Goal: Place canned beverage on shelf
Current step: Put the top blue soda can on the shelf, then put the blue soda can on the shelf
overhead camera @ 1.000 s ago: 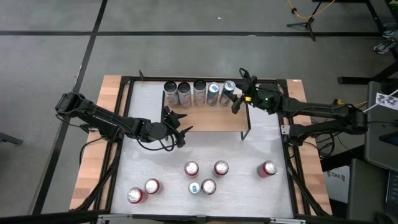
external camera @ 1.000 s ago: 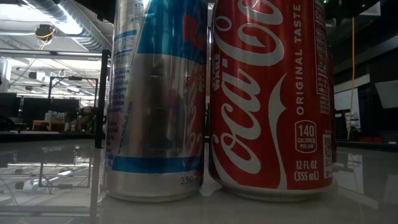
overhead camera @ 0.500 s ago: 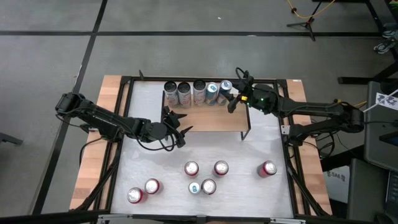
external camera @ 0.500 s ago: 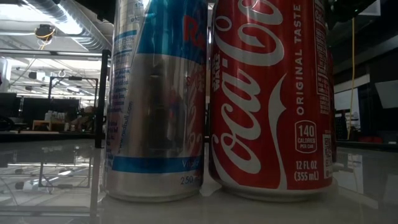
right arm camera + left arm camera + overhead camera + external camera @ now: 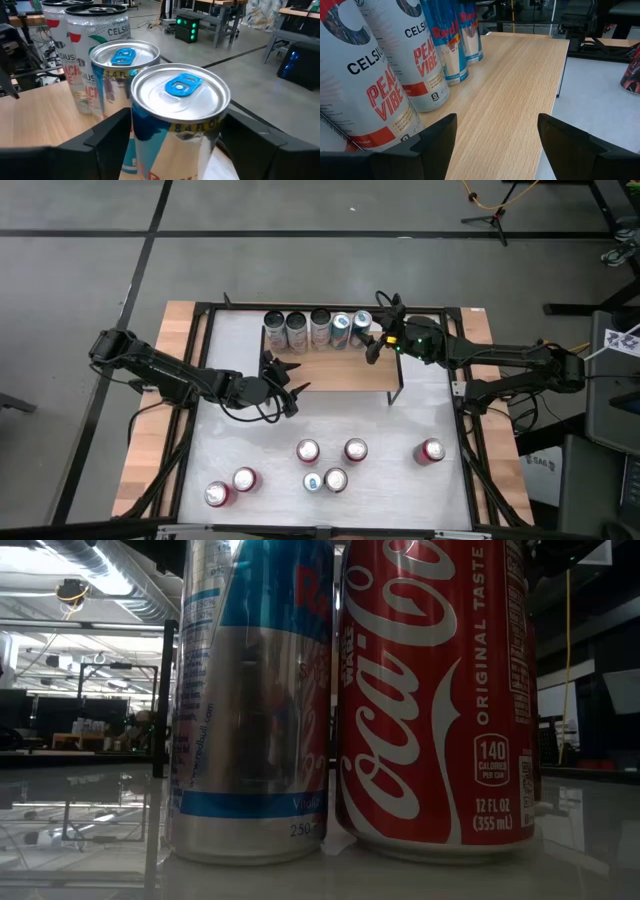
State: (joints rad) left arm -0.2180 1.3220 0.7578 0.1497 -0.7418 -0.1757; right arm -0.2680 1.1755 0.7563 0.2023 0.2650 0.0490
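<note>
Now the right gripper (image 5: pixel 376 338) sits at the right end of the can row on the shelf (image 5: pixel 340 373), fingers either side of a blue slim can (image 5: pixel 361 324), the last one in the row. In the right wrist view that blue slim can (image 5: pixel 176 125) fills the gap between the two dark fingers (image 5: pixel 102 142), blue tab up, upright; cannot tell if the pads actually press on it or stand just off it. A second blue can (image 5: pixel 120 75) stands just beside it, then the white cans (image 5: pixel 95 45) further along.

From above, five cans line the shelf's 12 o'clock edge: three white cans (image 5: pixel 296 330) on the left, two blue ones on the right, all upright and close together. The wood top is bare toward 6 o'clock.

The left gripper (image 5: pixel 283 385) hangs at the shelf's 9 o'clock corner, fingers spread, pinching nothing. In the left wrist view its fingers (image 5: pixel 434 140) frame the plank (image 5: pixel 515 95), white cans (image 5: pixel 395 55) and blue cans (image 5: pixel 451 37) off to one side.

On the table (image 5: pixel 420 500), toward 6 o'clock of the shelf, loose red cans (image 5: pixel 308 450) stand well apart from it: two in the middle, one (image 5: pixel 430 451) at 4 o'clock, two at 7 o'clock, plus a close pair near the front edge. The low view shows that pair close up: a silver-blue can (image 5: pixel 250 700) touching or just beside a red cola can (image 5: pixel 435 700).
</note>
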